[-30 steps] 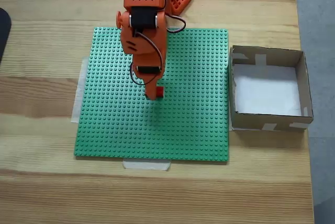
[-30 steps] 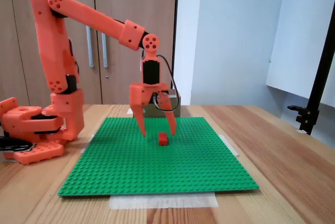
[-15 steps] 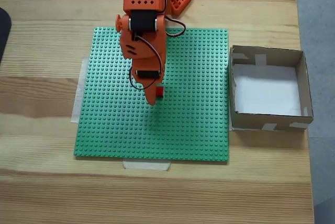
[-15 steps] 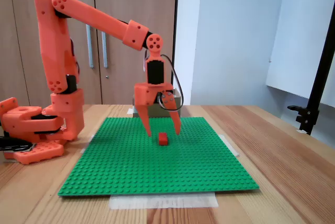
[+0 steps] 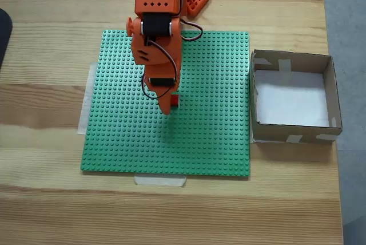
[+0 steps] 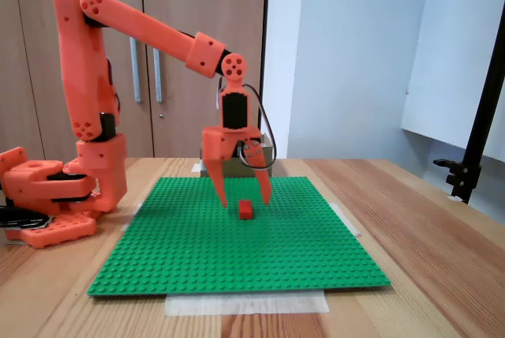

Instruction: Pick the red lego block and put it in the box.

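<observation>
Gripper [image 6: 244, 198] spread wide, poised just above red lego block [image 6: 246, 210], which sits mid green baseplate [image 6: 237, 251], well apart from box [image 5: 293, 97]. Advice: drop straight down w/ fingers either side of block, close only once low enough. Block's long axis can't be told; too small, part hidden.

The arm [image 6: 142, 26] and gripper [image 6: 243, 200] are orange with black motor housings. The red lego block [image 6: 246, 210] sits on a green baseplate [image 5: 211, 113] (uniform stud grid). The box [image 5: 329, 93] is brown cardboard, white inside, with pale tape patches. The table [image 5: 51, 27] is light wood-grain.
</observation>
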`<state>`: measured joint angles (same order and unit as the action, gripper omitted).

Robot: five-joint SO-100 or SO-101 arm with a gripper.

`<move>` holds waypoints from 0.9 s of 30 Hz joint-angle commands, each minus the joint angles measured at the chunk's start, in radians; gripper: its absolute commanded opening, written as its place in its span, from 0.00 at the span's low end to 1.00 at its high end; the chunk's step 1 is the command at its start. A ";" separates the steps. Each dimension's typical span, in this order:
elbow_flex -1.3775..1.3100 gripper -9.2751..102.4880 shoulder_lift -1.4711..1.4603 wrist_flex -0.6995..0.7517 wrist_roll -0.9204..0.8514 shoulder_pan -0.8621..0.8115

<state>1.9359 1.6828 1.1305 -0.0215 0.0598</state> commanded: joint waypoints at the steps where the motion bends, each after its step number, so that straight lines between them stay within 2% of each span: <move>1: -0.043 0.36 0.005 -0.009 -0.014 -0.006; 27: 0.002 0.30 0.003 -0.069 -0.025 -0.015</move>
<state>1.9374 1.6812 1.0707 -0.0414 0.0491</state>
